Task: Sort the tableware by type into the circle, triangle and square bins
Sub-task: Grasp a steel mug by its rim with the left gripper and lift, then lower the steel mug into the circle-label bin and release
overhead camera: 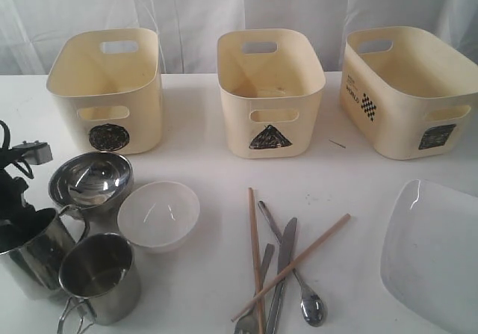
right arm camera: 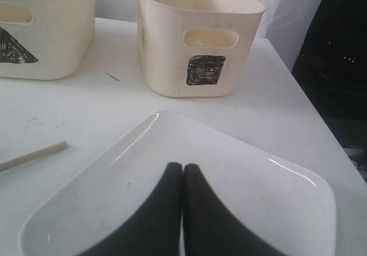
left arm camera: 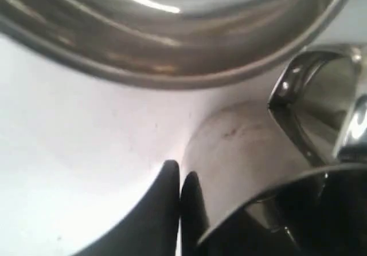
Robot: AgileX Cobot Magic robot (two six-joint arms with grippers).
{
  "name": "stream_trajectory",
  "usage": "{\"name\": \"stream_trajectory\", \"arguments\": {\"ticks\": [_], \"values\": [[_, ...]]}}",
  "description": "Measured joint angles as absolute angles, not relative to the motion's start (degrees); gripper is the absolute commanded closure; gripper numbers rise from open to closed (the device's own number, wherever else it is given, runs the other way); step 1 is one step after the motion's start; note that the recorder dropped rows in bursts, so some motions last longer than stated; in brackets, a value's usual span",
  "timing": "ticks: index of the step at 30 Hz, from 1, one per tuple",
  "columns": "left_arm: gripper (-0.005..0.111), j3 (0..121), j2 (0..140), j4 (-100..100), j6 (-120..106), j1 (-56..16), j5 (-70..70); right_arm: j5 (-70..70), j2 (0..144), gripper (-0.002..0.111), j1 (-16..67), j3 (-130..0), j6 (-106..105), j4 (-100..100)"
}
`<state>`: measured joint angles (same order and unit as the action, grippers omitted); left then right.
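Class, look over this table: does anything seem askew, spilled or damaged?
Only the cutlery pile looks untidy. One chopstick lies slantwise across the other chopstick, the knife and the spoon. Nothing looks spilled or broken.

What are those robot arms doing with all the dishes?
The robot is sorting tableware into three cream plastic bins marked with a circle, a triangle and a square. Its left claw is right at a shiny steel mug, though it's not clear whether it is gripping it. Its right claw hangs closed over the large white square plate. The bins look empty, and the wooden chopsticks and steel cutlery lie on the white table.
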<state>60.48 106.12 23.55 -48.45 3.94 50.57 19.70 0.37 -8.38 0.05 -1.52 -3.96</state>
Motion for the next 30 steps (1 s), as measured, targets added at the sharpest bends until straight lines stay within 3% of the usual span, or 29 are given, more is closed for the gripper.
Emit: {"name": "stream_trajectory", "arguments": {"ticks": [7,14,18,24,30], "values": [[0.107,61.15,101.49,13.77,-45.89,3.94,64.51,19.70,0.37,0.108,-8.38,0.05,-1.52,-3.96],[0.107,75.34,88.52,13.91,-42.70,3.94,64.14,19.70,0.37,0.108,-8.38,0.05,-1.52,-3.96],[0.107,79.14,84.25,22.94,-42.58,3.94,50.63,19.70,0.37,0.108,-8.38,0.05,-1.52,-3.96],[0.107,79.74,84.14,57.50,-48.61,3.94,24.04,19.70,0.37,0.108,-8.38,0.05,-1.52,-3.96],[0.107,79.74,89.17,82.94,-59.55,3.94,10.91,19.70,0.37,0.108,-8.38,0.05,-1.52,-3.96]]}}
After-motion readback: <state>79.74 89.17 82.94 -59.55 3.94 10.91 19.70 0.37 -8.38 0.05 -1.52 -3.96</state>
